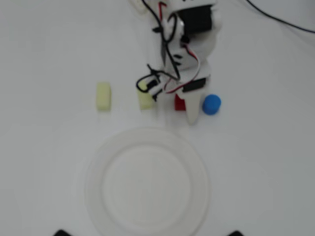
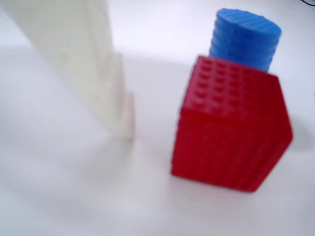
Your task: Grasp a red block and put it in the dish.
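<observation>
seen nearest in the wrist view: red block (image 2: 231, 130) standing on the white table (image 2: 64, 196), filling the 3 o'clock side of the frame, nothing gripping it; one pale finger (image 2: 88, 64) descending from 11 o'clock, tip resting on or just above the table, apart from the block; other finger out of frame, so opening width not readable, though evidently holding nothing; blue cylinder (image 2: 246, 37) just behind the block at 1 o'clock, touching or nearly so. seen from overhead: gripper (image 1: 184, 105) lowered over the red block (image 1: 180, 102), which sits just beyond the dish (image 1: 147, 182) at its 1 o'clock, blue cylinder (image 1: 211, 104) beside it at 3 o'clock; pale yellow block (image 1: 145, 98) at 9 o'clock of the gripper, another yellow block (image 1: 103, 96) further out. likely risks: closing off-centre and catching a corner, twisting the cube out; pushing the block into the cylinder and rolling it away; pinching both together; wires snagging the near yellow block. no brand, label or writing readable anywhere.
</observation>
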Motion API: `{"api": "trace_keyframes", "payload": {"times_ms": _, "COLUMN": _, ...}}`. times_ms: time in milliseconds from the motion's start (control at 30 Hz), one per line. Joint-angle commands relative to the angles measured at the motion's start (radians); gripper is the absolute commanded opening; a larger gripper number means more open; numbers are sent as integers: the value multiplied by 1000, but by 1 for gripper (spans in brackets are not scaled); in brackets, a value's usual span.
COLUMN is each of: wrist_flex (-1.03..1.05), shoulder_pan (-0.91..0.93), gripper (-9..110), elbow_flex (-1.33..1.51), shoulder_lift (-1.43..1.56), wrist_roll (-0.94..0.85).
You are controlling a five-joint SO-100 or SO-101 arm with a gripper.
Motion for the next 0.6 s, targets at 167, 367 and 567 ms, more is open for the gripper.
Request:
{"api": "trace_keyframes", "payload": {"times_ms": 167, "wrist_flex": -12, "shoulder_pan": 34, "gripper": 28, "elbow_flex": -41, "shoulder_lift": -8, "wrist_roll": -11}}
{"api": "trace_keyframes", "payload": {"times_ms": 367, "wrist_flex": -12, "shoulder_pan": 32, "gripper": 11, "elbow_flex": -41, "shoulder_lift": -8, "wrist_roll": -5}}
{"api": "trace_keyframes", "payload": {"times_ms": 567, "wrist_flex": -8, "shoulder_pan": 26, "gripper": 0, "elbow_flex": -35, "shoulder_lift": 14, "wrist_roll": -6}}
